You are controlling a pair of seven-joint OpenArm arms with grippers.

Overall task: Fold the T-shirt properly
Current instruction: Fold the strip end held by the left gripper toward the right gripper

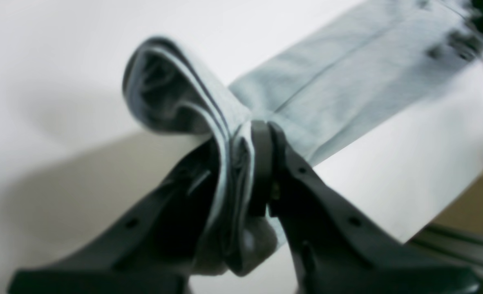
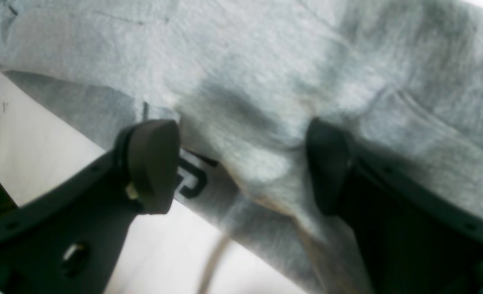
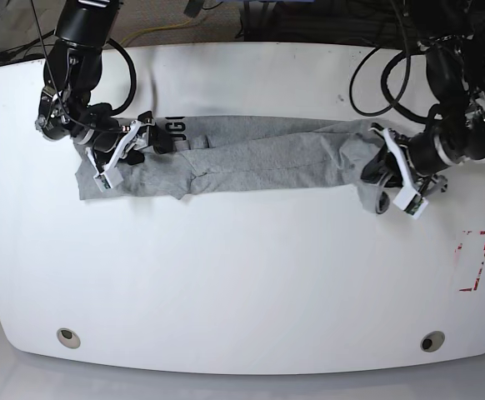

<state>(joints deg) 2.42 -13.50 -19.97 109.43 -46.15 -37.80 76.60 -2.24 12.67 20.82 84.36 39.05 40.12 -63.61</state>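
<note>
One T-shirt (image 3: 251,158), two grippers (image 3: 374,177) (image 3: 134,143), one white table (image 3: 242,275).

Base camera high overhead, looking straight down on whole white surface (image 3: 242,275), both my arms in frame. Wrist cameras sit right behind each claw, very close, blurry. All three share grey T-shirt (image 3: 251,162).

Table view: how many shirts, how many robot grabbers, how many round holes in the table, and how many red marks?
T-shirt: 1
Grabbers: 2, the left gripper and the right gripper
Round holes in the table: 2, one and another
Red mark: 1
Total: 6
</note>
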